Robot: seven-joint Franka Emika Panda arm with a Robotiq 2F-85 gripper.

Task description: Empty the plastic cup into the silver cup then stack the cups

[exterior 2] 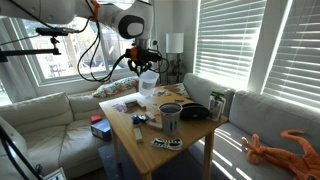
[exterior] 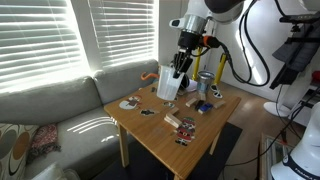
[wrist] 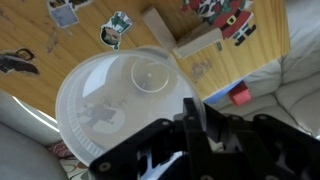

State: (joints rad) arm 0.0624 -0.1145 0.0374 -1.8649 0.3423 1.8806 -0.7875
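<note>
The plastic cup (exterior: 168, 86) is a whitish translucent tumbler, held slightly tilted over the wooden table (exterior: 150, 135) by my gripper (exterior: 180, 64). It also shows in the other exterior view (exterior 2: 148, 86), under the gripper (exterior 2: 144, 62). In the wrist view I look down into the plastic cup (wrist: 120, 100), and the gripper (wrist: 196, 128) is shut on its rim, with one finger inside and one outside. The silver cup (exterior: 205, 81) stands upright on the table beside the plastic cup, apart from it, and is nearer the camera in an exterior view (exterior 2: 171, 118).
A thin yellow post (exterior: 216, 70) stands behind the silver cup. Small cards, stickers and wooden blocks (exterior: 178, 124) lie scattered on the table. A dark case (exterior 2: 196, 112) sits next to the silver cup. A grey sofa (exterior: 50, 105) wraps round the table.
</note>
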